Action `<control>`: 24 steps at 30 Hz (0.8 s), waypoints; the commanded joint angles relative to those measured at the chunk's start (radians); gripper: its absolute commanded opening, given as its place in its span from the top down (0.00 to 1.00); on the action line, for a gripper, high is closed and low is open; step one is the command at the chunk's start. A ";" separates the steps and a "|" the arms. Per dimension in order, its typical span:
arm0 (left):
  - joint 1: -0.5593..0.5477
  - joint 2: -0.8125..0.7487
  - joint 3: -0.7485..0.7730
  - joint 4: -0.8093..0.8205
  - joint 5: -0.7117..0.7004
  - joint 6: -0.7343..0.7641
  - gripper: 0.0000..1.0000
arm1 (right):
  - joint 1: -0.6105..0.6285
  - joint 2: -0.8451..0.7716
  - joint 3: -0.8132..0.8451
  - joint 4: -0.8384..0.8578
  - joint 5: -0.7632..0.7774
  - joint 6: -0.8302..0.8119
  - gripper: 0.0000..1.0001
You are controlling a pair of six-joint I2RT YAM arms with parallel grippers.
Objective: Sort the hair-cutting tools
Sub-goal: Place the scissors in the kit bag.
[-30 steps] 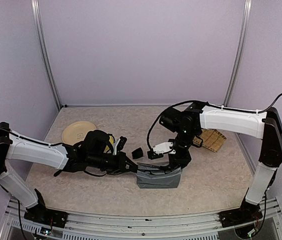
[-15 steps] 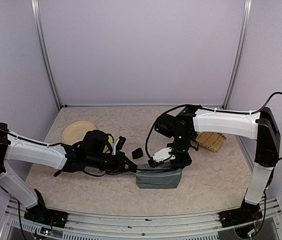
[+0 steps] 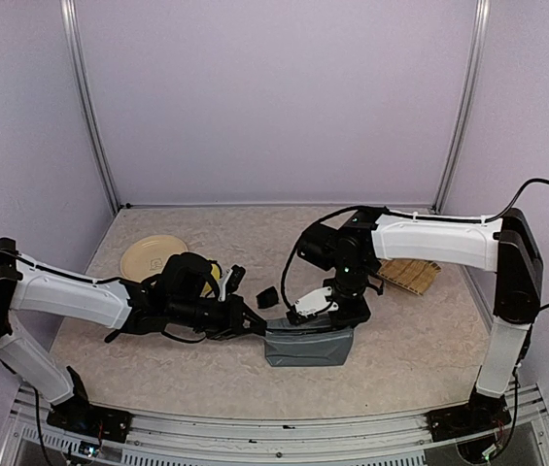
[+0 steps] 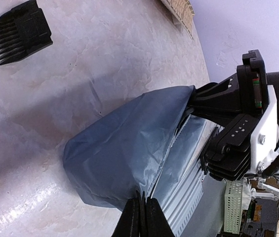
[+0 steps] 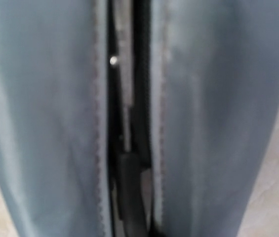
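The right pincer (image 3: 342, 316), closed, has shifted left along the top of the grey pouch (image 3: 308, 348). The left pincer (image 4: 140, 217) stays clamped on the pouch's near end. This is probably zip work. Dark tools (image 5: 129, 197) lie inside the slit, and the black guard (image 4: 19, 32) remains outside on the table (image 3: 400, 340). What the right pincer grips is hidden.

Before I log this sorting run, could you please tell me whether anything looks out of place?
The small black comb-like piece lies loose on the table, apart from the grey pouch, while dark items show through the pouch's open zip. The left end effector pinches the pouch's edge.
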 commanded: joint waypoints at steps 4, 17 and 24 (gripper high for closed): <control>0.009 0.006 0.031 -0.039 0.005 0.017 1.00 | -0.013 0.009 -0.011 0.016 0.090 0.027 1.00; 0.006 -0.004 0.049 -0.028 -0.010 0.006 1.00 | -0.025 -0.017 0.024 -0.017 0.003 0.001 0.65; 0.007 0.024 0.055 -0.020 0.003 0.035 1.00 | -0.117 -0.168 0.078 -0.010 -0.223 -0.005 0.50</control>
